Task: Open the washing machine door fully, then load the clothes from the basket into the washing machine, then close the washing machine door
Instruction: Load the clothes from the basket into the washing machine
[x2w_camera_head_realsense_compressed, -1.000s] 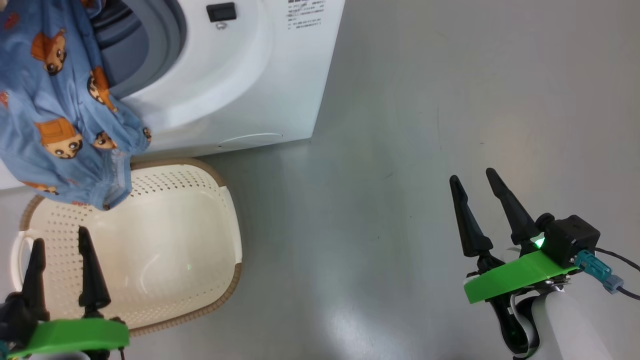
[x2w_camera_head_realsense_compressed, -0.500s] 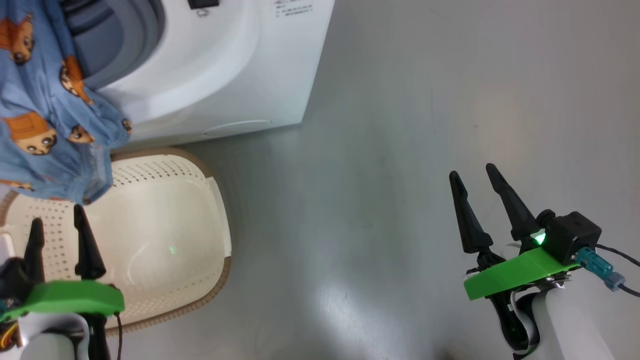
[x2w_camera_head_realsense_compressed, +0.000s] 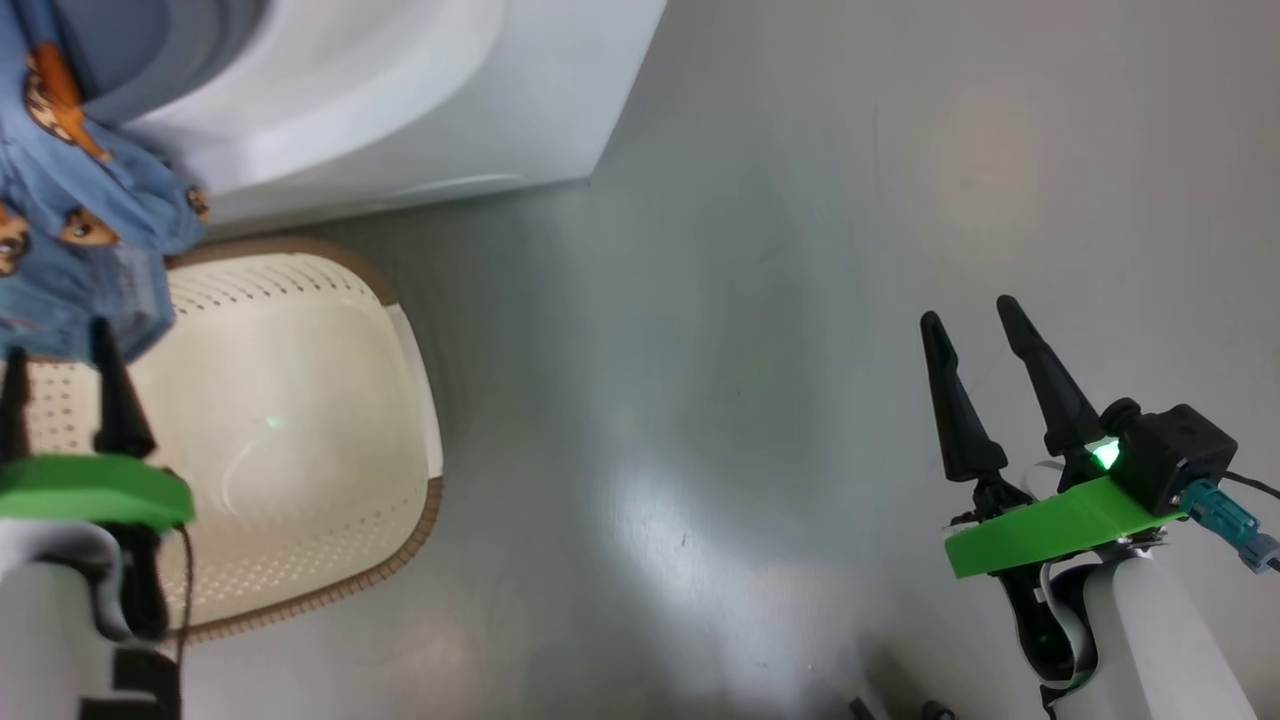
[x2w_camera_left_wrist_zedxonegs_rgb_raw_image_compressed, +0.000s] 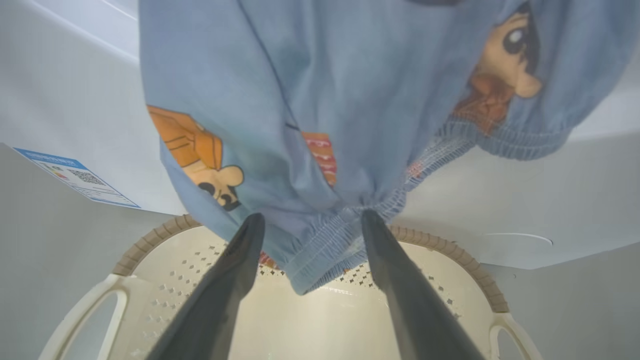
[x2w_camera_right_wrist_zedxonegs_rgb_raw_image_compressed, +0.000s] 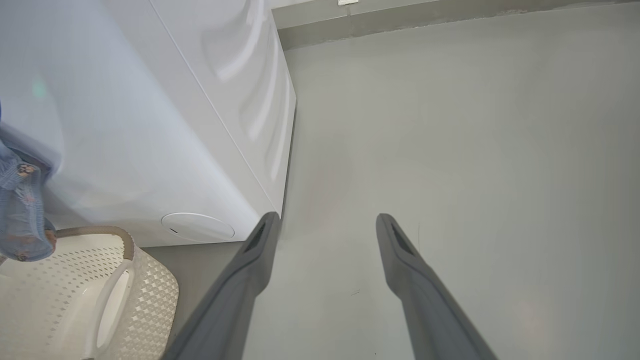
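Head view: left tool (x2w_camera_head_realsense_compressed: 58, 345), right tool (x2w_camera_head_realsense_compressed: 970, 310) spread, empty; blue garment (x2w_camera_head_realsense_compressed: 70, 200) overhangs basket (x2w_camera_head_realsense_compressed: 300, 450).

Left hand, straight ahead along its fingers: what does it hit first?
Likely the light blue garment hanging ahead of the open left hand, its hem right by the fingertips; the washing machine lies behind. Depth is unclear.

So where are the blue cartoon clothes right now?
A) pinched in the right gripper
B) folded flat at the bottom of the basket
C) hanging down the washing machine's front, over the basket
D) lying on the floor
C: the blue clothes droop down the front of the washing machine, with the hem dangling above the basket.
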